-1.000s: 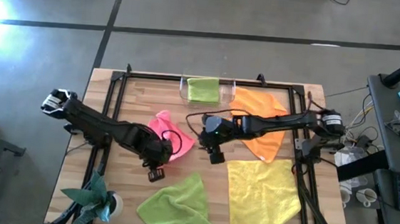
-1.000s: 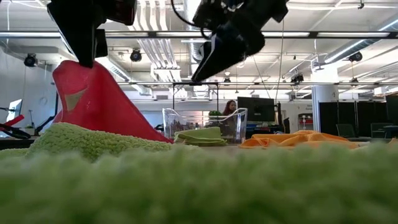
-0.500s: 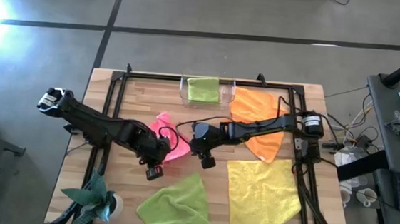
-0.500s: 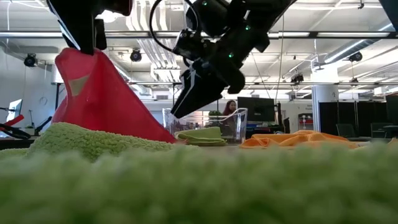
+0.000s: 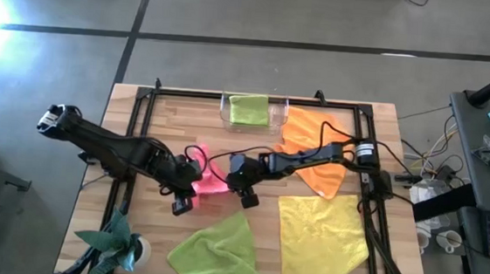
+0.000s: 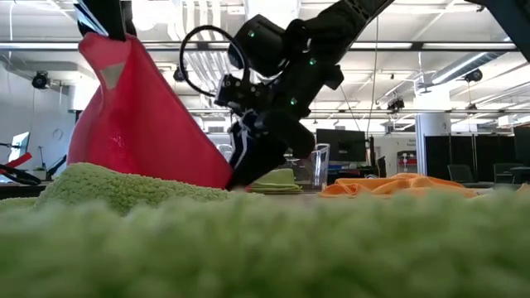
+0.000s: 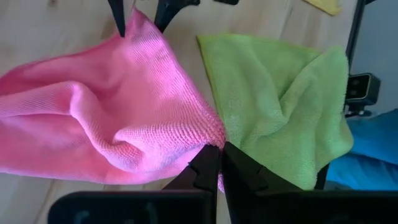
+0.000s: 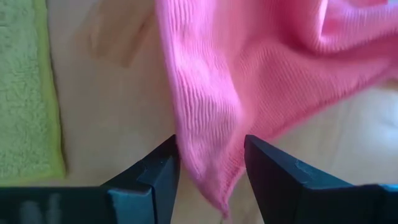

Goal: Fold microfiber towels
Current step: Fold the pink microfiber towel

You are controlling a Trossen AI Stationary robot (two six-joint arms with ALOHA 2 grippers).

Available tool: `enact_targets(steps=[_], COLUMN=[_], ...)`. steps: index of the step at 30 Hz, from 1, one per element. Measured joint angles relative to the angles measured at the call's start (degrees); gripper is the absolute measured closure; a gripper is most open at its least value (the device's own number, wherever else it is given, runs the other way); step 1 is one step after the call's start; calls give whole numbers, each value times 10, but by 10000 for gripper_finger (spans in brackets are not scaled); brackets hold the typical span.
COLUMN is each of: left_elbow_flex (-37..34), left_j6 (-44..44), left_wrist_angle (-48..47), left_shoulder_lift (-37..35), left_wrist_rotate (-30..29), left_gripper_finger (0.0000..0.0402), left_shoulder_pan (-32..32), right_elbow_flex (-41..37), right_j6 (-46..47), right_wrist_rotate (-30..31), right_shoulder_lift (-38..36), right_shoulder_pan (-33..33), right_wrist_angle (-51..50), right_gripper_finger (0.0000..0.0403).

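The wooden table carries a black frame and several cloths spread over it. The yellow towel lies flat at the near right, and an orange towel lies rumpled behind it, partly under the right arm. A green towel sits crumpled at the near middle, and a second green towel lies folded in the clear tray at the far edge. The pink towel is at the middle of the table, lifted into a peak. The left gripper is clenched on one corner of the pink towel and holds it up off the wood. The right gripper is down at the towel's opposite edge, its fingers spread apart with a hanging fold of pink cloth between them, not pinched. A small potted plant stands at the near left corner.
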Motion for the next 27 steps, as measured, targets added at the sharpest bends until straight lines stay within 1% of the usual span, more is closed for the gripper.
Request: enact_targets(steps=[3, 5, 10, 12, 16, 22, 27], left_elbow_flex=[0, -2, -4, -4, -4, 0, 22], left_j6=[0, 0, 8, 18, 21, 42, 87], left_wrist_angle=[-3, -3, -3, -3, -3, -6, -19], left_shoulder_lift=[-9, -14, -18, -18, -18, -28, -31], left_wrist_rotate=[-1, -1, -3, -4, -4, 3, 16], left_gripper_finger=[402, 402, 402, 401, 401, 402, 401], left_shoulder_pan=[0, 0, 0, 0, 0, 0, 1], right_elbow_flex=[0, 0, 2, 7, 34, 95, 152], right_j6=[23, 36, 65, 75, 96, 107, 135], right_wrist_rotate=[0, 0, 0, 0, 1, 3, 41], right_shoulder_lift=[-3, -11, -29, -29, -32, -65, -106], right_shoulder_pan=[0, 0, 0, 0, 1, 6, 17], right_wrist_angle=[-19, -25, -16, -28, -74, -207, -304], right_gripper_finger=[252, 274, 354, 383, 393, 394, 394])
